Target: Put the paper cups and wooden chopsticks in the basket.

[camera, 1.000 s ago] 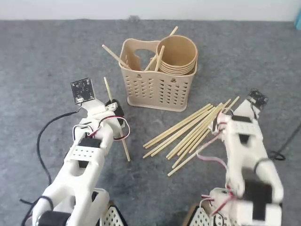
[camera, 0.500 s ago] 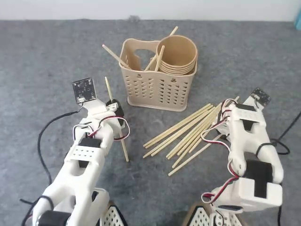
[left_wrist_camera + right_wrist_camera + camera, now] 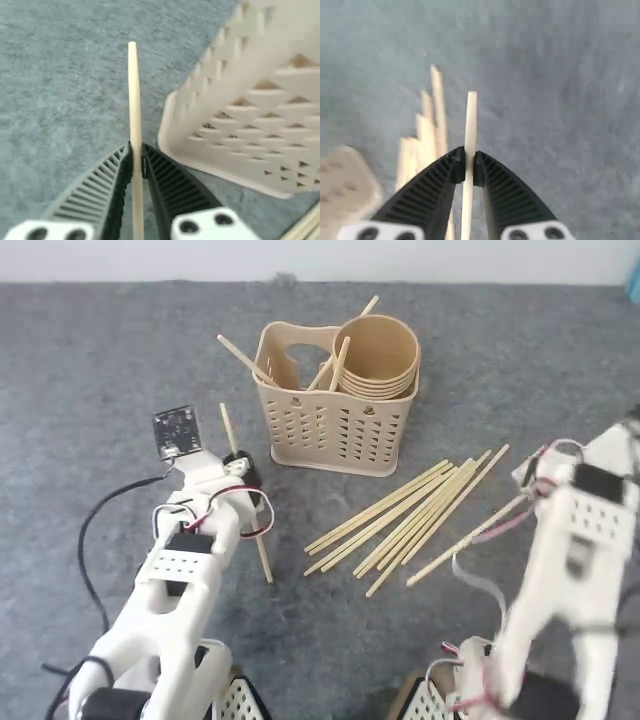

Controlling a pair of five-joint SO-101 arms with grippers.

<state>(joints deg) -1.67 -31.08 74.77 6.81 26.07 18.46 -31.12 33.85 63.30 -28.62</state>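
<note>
High view caught both arms mid-pickup: the left gripper (image 3: 243, 470), centre-left beside the basket (image 3: 330, 435), clenched one chopstick (image 3: 229, 430); the right gripper (image 3: 467, 155) pinched another stick (image 3: 465, 542) at mid-right. Stacked paper cups (image 3: 375, 355) sat in the basket; loose chopsticks (image 3: 400, 515) lay lower right of it. Next, seemingly, each held stick needed lifting above the basket before release.

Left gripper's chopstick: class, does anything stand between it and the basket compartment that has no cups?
Nothing visible lies between the chopstick, clamped in the left gripper, and the basket. Only the basket's own near wall faces it, so the stick must go over that. The paper cups fill the other compartment.
</note>
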